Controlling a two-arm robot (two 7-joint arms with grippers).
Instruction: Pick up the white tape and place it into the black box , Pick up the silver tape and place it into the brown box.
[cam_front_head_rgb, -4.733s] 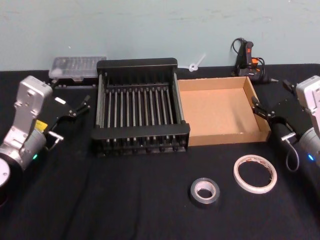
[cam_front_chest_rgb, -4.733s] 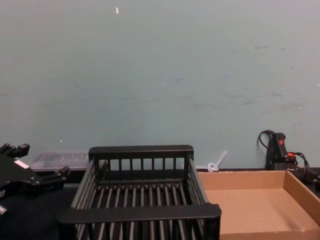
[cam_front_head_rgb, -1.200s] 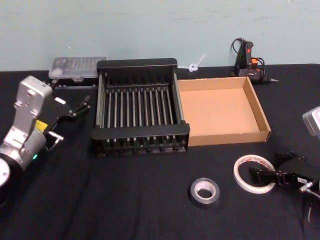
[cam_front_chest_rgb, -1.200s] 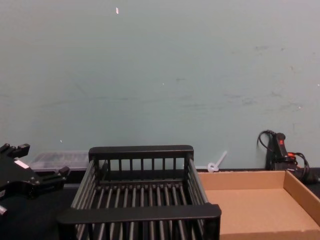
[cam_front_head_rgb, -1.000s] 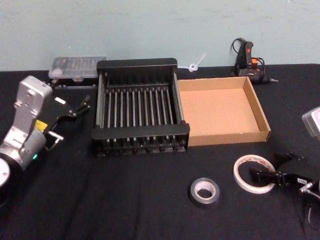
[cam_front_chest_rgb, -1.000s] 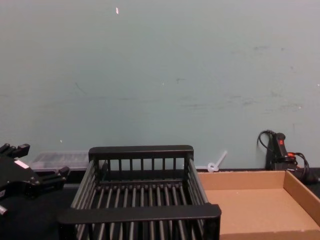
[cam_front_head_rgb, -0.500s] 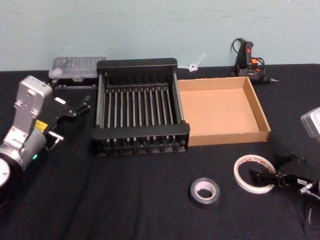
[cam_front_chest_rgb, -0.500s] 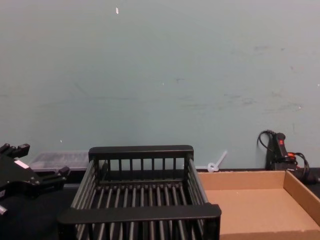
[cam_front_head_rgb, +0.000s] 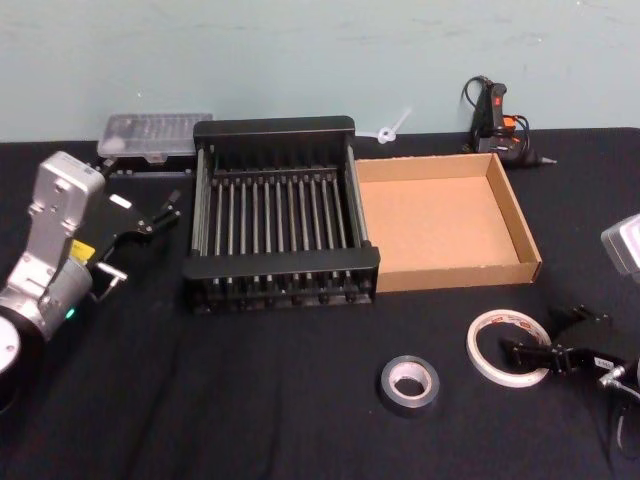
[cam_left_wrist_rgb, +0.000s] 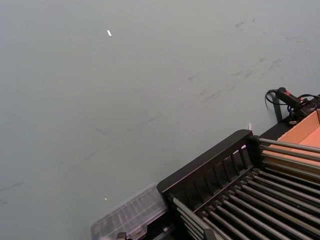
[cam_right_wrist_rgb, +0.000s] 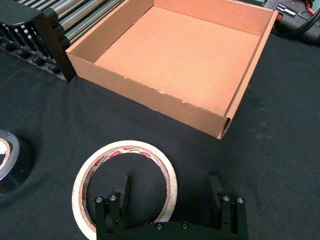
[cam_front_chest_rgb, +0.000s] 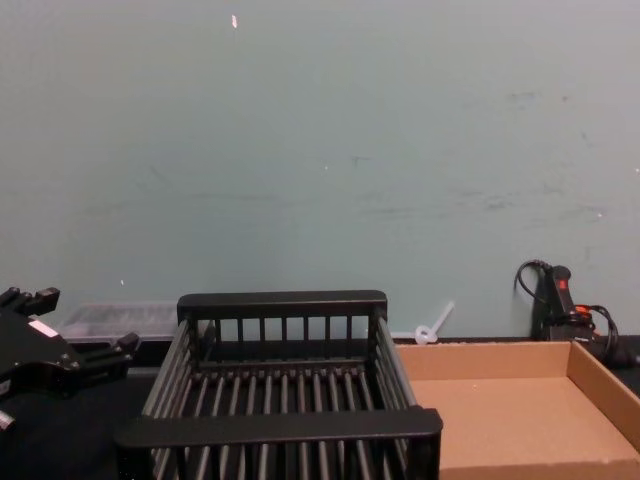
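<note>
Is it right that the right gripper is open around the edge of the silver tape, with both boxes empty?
Not quite: the right gripper is open around the edge of the white tape, as the right wrist view shows. The silver tape lies apart. The black box and brown box are empty.

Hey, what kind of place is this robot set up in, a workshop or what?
Probably a workshop or lab bench. A table draped in black cloth stands against a plain pale green wall, with a black-and-orange glue gun and a clear plastic parts case along its back edge.
</note>
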